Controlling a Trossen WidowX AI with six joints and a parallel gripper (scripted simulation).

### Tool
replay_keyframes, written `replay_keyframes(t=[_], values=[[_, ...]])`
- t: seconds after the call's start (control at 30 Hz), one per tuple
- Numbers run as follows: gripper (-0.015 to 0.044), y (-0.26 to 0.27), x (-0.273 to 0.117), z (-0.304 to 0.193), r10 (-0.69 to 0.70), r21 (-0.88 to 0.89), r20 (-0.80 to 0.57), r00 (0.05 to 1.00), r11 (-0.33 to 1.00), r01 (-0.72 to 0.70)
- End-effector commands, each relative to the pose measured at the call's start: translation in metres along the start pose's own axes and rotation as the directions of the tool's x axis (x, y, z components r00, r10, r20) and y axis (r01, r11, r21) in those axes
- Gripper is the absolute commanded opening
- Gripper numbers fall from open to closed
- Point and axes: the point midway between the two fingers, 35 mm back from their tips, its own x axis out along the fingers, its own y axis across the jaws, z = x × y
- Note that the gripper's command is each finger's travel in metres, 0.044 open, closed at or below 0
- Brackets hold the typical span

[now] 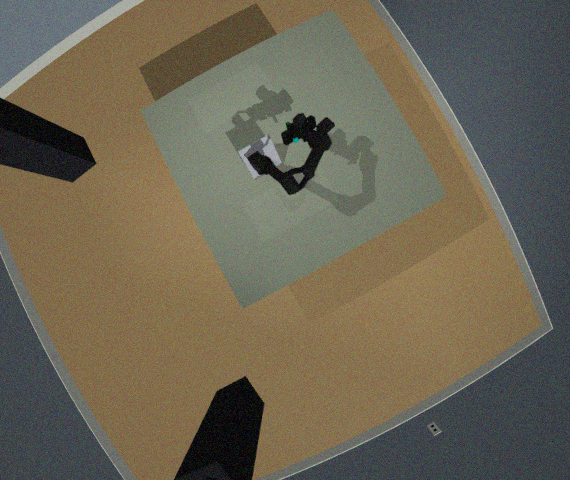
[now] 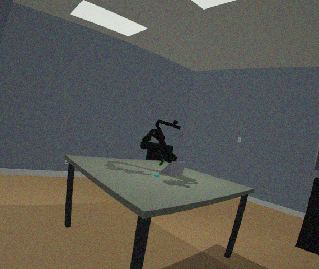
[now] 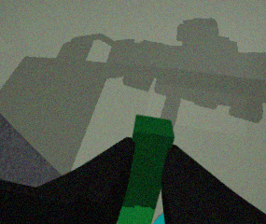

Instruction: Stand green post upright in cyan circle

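The green post is held off the table, tilted but nearer upright than flat in the exterior view; only a bit of the post shows from above. My gripper is shut on the post, with one finger on each side of it. The cyan circle lies flat on the table, below the post's lower end in the exterior view. In the wrist view only a sliver of the circle shows, beside the post at the bottom edge, the rest hidden by a finger.
A grey-white wedge-like block stands on the greenish table, close to the circle. It shows at the left of the wrist view. Shadows of the arm fall across the table.
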Motion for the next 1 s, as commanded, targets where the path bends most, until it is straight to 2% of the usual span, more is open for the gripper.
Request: replay_keyframes(t=[0.0, 0.97], values=[[0.0023, 0.0, -0.001, 0.0, -0.01, -0.012, 0.036, 0.999, 1.0, 0.011], [0.0023, -0.004, -0.013, 0.001, -0.085, -0.06, 0.242, 0.966, 0.993, 0.103]])
